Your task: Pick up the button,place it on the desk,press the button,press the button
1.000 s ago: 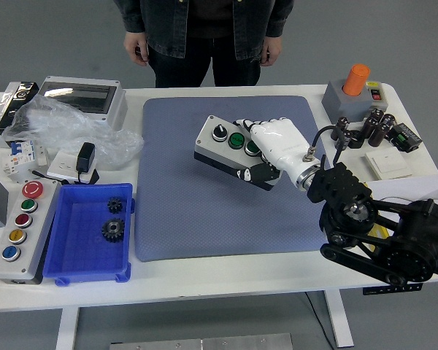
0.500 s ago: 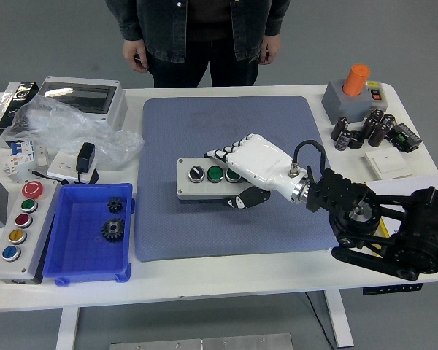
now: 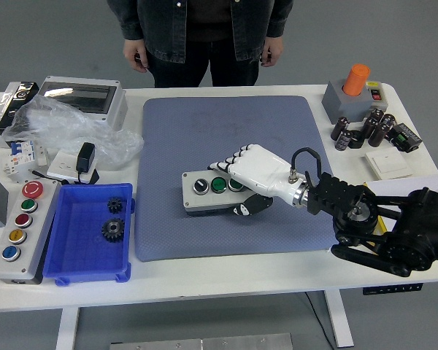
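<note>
The blue-grey mat (image 3: 226, 131) covers the table's middle. On its near-centre portion lies the button box (image 3: 204, 194), long axis running left to right, flat on the mat. The right hand (image 3: 257, 175) is the only robot hand in view; it covers the box's right end from the right, fingers over the top and thumb at the near side, clasping it. Two buttons show uncovered to the left of the hand. Half a second ago the box sat slightly further left and higher; it now lies lower and level, apparently set down.
</note>
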